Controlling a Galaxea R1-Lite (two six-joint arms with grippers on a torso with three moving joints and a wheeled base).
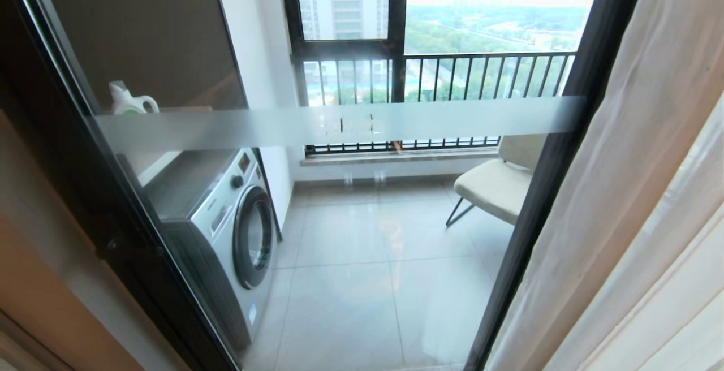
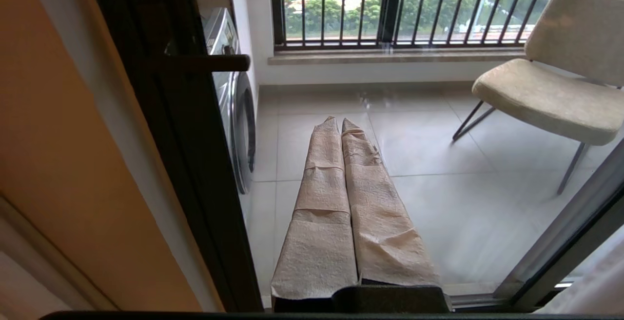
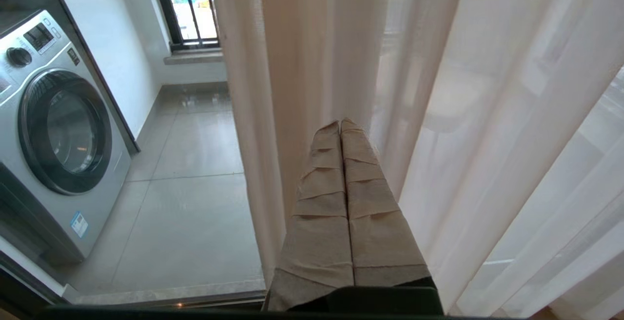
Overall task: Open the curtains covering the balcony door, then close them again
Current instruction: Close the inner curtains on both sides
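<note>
The balcony door (image 1: 339, 124) fills the head view: clear glass in dark frames, crossed by a frosted white band. The curtains (image 1: 639, 190) hang gathered at the right edge of the door, a beige drape beside a thin cream sheer. No arm shows in the head view. My left gripper (image 2: 340, 121) is shut and empty, its tape-wrapped fingers pointing at the bare glass to the right of the dark door handle (image 2: 214, 62). My right gripper (image 3: 340, 124) is shut and empty, pointing at the curtains' folds (image 3: 302, 66); whether it touches them I cannot tell.
Behind the glass, a grey washing machine (image 1: 226, 229) stands at the left with a detergent bottle (image 1: 127, 99) above it. A beige chair (image 1: 498, 184) sits at the right on the tiled balcony floor. A barred window (image 1: 435, 77) closes the far side. An orange-tan wall (image 2: 63, 164) flanks the door's left frame.
</note>
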